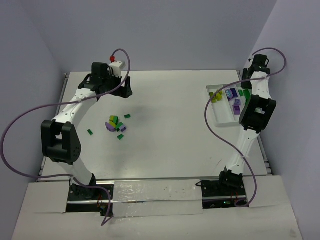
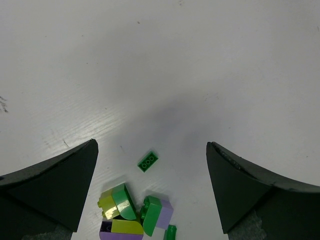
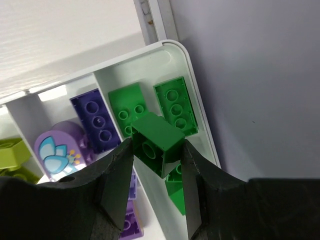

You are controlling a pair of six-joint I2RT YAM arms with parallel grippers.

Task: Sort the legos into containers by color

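**Right arm.** The right fingers (image 3: 120,170) are clenched on a green brick (image 3: 156,137), one finger on each of two opposite side walls. The brick sits tilted in the grip. It hangs over the end compartment of the tray (image 3: 181,52), where other green bricks (image 3: 175,107) lie flat. The next compartment holds purple pieces (image 3: 95,117), and yellow-green ones (image 3: 12,152) lie beyond that. Whether the held brick touches those beneath it cannot be told from this view.

**Left arm.** The left fingers (image 2: 75,170) are spread wide and carry nothing, hanging above the table (image 2: 160,60). A loose brick (image 2: 148,161), green and hollow underside up, lies flat between them in the wrist view. It sits just apart from the pile (image 2: 131,217) of mixed green, yellow-green and lavender pieces.

**Handling assessment.**
- The legos appear to be hard, rigid, glossy plastic, and very light. Crushing is unlikely, so slip is judged the main concern.
- A brick gripped off-centre or across a corner may pivot or pop out, as the tilt of the held one suggests.
- The best hold is across two flat parallel side walls, at mid-length, with the fingers square to the brick.
- The loose brick is the easier pick, since it lies isolated and flat with both long sides exposed.
- Pieces in the pile lean on one another, and some have curved tops. These would give poor purchase and are likely to scatter if nudged.
- For the held brick, a low release over the green compartment should limit bouncing across the divider.
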